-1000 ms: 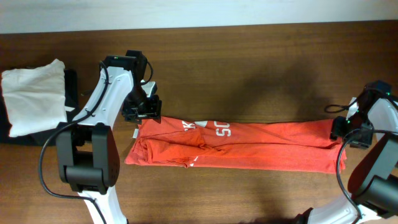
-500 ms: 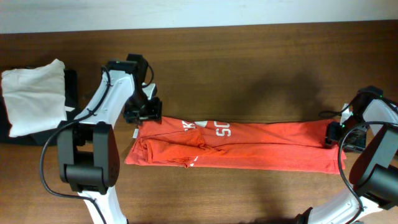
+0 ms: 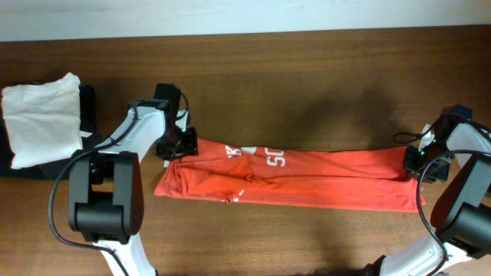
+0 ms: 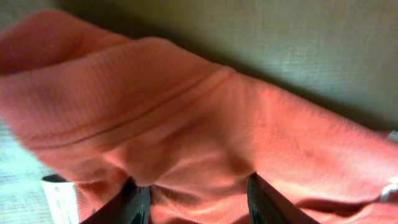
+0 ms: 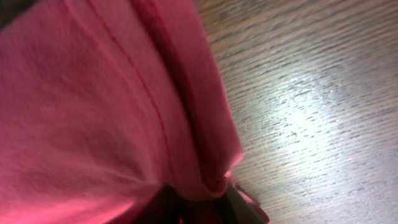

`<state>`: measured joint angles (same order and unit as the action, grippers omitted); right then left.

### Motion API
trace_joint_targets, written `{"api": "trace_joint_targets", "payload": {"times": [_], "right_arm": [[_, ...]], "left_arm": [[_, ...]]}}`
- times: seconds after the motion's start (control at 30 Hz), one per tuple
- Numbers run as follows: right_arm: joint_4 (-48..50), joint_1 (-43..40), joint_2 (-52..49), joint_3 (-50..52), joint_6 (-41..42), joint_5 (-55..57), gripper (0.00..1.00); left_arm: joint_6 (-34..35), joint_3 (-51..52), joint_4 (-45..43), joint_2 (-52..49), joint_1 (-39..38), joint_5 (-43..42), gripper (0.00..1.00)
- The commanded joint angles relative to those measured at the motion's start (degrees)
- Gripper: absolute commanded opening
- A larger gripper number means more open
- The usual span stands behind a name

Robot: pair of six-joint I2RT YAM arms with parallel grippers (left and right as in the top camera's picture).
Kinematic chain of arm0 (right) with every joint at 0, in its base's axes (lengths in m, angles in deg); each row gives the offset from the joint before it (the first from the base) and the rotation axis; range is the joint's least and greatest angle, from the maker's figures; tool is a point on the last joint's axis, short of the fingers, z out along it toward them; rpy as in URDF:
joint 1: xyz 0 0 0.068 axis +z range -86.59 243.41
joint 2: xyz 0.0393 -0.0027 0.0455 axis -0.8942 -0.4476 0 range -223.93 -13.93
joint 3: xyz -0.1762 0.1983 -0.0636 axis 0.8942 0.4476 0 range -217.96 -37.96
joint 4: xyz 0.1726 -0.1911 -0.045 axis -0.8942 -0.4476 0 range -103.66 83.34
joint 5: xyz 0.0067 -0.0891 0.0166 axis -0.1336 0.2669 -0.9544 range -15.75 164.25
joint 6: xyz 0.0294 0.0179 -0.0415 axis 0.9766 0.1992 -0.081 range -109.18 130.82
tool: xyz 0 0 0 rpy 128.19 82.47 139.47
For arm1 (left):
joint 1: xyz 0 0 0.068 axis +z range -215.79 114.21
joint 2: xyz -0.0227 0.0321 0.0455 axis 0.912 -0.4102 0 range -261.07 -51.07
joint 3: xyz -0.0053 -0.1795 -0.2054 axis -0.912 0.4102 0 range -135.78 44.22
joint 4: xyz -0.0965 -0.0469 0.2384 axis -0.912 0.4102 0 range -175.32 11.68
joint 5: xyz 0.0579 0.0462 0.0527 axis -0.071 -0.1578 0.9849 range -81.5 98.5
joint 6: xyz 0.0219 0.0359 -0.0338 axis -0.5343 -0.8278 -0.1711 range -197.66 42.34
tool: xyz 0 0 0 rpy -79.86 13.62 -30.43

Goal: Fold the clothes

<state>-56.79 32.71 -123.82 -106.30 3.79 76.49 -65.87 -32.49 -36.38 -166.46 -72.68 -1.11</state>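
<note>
The clothes (image 3: pixel 307 180), a red-orange T-shirt with white lettering, lie folded into a long band across the table's front middle. My left gripper (image 3: pixel 178 144) is pressed down on the shirt's left far corner. In the left wrist view its jaws (image 4: pixel 196 205) stand apart, and a bulge of orange fabric (image 4: pixel 186 112) lies between the fingers (image 4: pixel 138 205). My right gripper (image 3: pixel 418 162) sits at the shirt's right end. In the right wrist view it (image 5: pixel 202 202) is shut, pinching a folded hem of the fabric (image 5: pixel 93 112) just above the wood.
A white folded garment (image 3: pixel 42 119) lies at the far left on top of a black one (image 3: pixel 88 107). The brown wooden table (image 3: pixel 307 84) runs behind and in front of the shirt. A pale wall strip borders the far edge.
The left gripper dropped onto the shirt's left corner and its jaws narrowed. The right gripper moved in onto the right hem and closed on it. The shirt's left end bunched slightly.
</note>
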Motion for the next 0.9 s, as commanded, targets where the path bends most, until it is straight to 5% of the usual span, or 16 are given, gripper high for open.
{"api": "trace_joint_targets", "payload": {"times": [0.0, 0.53, 0.6, 0.7, 0.87], "right_arm": [[3.06, -0.02, -0.28, 0.90, 1.95, -1.09, 0.19], [16.17, 7.61, -0.28, 0.87, 6.62, -5.07, 0.26], [16.33, 7.91, -0.26, 0.76, 6.45, -5.01, 0.32], [15.89, 7.21, -0.26, 0.37, 6.40, -3.28, 0.57], [11.23, 3.89, -0.17, -4.26, 4.98, -3.74, 0.64]], "left_arm": [[5.20, 1.40, -5.53, -1.81, 2.21, 1.09, 0.50], [12.15, 1.11, -20.35, -1.86, 4.85, 1.44, 0.51], [11.93, 0.46, -20.15, -1.84, 5.35, -0.15, 0.51], [11.91, -1.05, -18.91, -1.75, 6.40, -3.65, 0.56], [8.13, -4.39, -13.18, 0.57, 7.96, -4.11, 0.57]]}}
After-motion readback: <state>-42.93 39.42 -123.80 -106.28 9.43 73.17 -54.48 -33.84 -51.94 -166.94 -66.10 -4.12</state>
